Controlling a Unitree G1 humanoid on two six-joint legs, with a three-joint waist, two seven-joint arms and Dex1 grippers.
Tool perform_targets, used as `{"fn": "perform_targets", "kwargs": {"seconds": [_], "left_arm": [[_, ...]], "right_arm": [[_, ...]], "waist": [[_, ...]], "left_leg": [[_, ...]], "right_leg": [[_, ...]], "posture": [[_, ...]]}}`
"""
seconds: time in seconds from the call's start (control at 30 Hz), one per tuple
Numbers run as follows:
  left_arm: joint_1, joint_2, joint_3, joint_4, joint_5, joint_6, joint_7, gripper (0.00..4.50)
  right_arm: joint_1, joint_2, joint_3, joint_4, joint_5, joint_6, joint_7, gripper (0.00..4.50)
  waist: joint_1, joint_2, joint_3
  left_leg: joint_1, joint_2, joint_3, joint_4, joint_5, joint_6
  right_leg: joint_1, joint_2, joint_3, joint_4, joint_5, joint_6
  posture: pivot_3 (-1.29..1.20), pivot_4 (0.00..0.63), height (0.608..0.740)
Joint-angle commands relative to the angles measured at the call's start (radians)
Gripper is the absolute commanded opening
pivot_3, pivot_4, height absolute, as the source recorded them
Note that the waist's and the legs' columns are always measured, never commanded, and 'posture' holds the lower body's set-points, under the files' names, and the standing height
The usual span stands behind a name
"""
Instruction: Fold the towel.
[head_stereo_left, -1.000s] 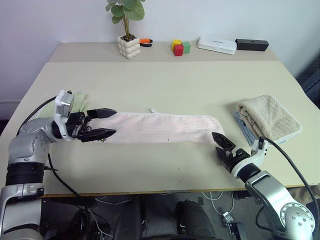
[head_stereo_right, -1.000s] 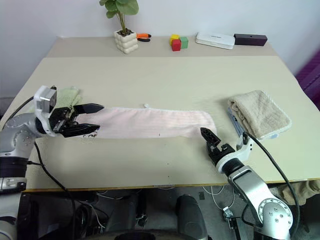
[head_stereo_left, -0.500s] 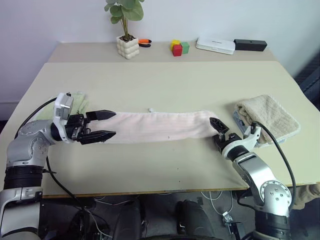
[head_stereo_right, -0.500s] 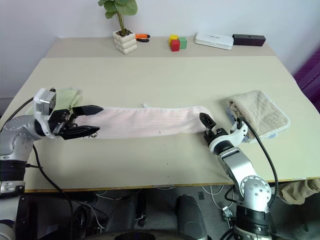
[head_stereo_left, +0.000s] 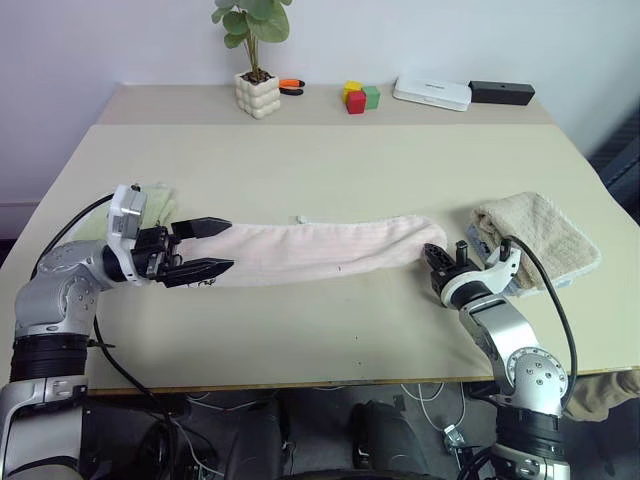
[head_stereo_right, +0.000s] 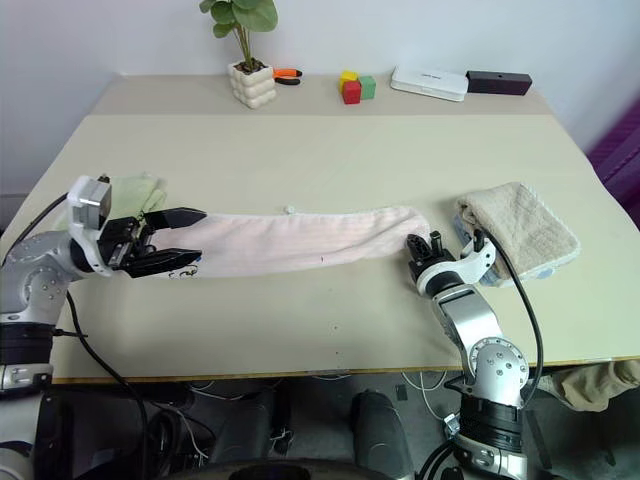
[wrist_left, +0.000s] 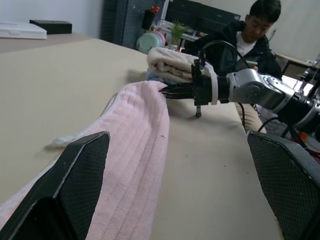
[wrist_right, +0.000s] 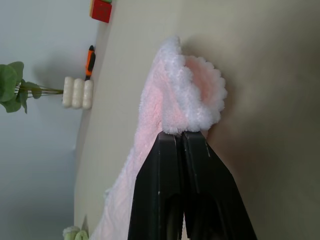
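Observation:
The pale pink towel (head_stereo_left: 320, 250) lies as a long narrow strip across the front of the table (head_stereo_left: 330, 170). My left gripper (head_stereo_left: 228, 245) is level and open, one finger on each side of the towel's left end, and the left wrist view shows the towel (wrist_left: 135, 150) running away between its fingers. At the other end of the strip my right gripper (head_stereo_left: 432, 256) is shut on the towel. In the right wrist view its black fingertips (wrist_right: 182, 137) meet on the fluffy edge of the towel (wrist_right: 192, 95).
A beige folded towel (head_stereo_left: 540, 235) lies just right of the right gripper, over something blue. A light green towel (head_stereo_left: 160, 205) sits behind the left gripper. A potted plant (head_stereo_left: 258, 92), coloured blocks (head_stereo_left: 360, 96), a white box (head_stereo_left: 432, 92) and a black box (head_stereo_left: 502, 92) line the back. A person (wrist_left: 250, 35) sits beyond the table.
My right gripper moved forward to the towel's right end and shut on its edge, which bunched up slightly. The left gripper stayed open in place.

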Motion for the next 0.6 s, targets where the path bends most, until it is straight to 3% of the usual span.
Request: {"fn": "perform_targets", "kwargs": {"seconds": [0.03, 0.3, 0.6], "left_arm": [[-0.002, 0.004, 0.025, -0.010, -0.011, -0.027, -0.001, 4.50], [-0.025, 0.011, 0.031, 0.056, 0.003, -0.065, -0.004, 4.50], [-0.052, -0.002, 0.011, 0.093, 0.016, -0.097, -0.012, 4.50]], "right_arm": [[0.027, -0.062, -0.048, -0.031, -0.006, 0.032, -0.006, 0.03], [0.128, -0.330, -0.096, -0.102, 0.109, 0.218, 0.126, 0.03], [0.070, -0.500, 0.005, -0.224, -0.156, 0.251, 0.384, 0.03]], "waist": [[0.001, 0.000, 0.000], [-0.002, 0.002, 0.001], [0.001, 0.002, 0.001]], "left_leg": [[0.000, 0.000, 0.000, 0.000, 0.000, 0.000], [0.000, -0.001, 0.000, 0.000, -0.001, 0.001], [-0.001, -0.001, 0.001, 0.000, -0.001, 0.002]], "right_leg": [[0.000, 0.000, 0.000, 0.000, 0.000, 0.000], [-0.001, -0.002, 0.000, -0.001, 0.000, 0.000], [-0.003, -0.001, 0.000, 0.000, 0.000, 0.000]], "posture": [[0.00, 0.150, 0.735], [0.00, 0.150, 0.735], [0.00, 0.150, 0.735]]}}
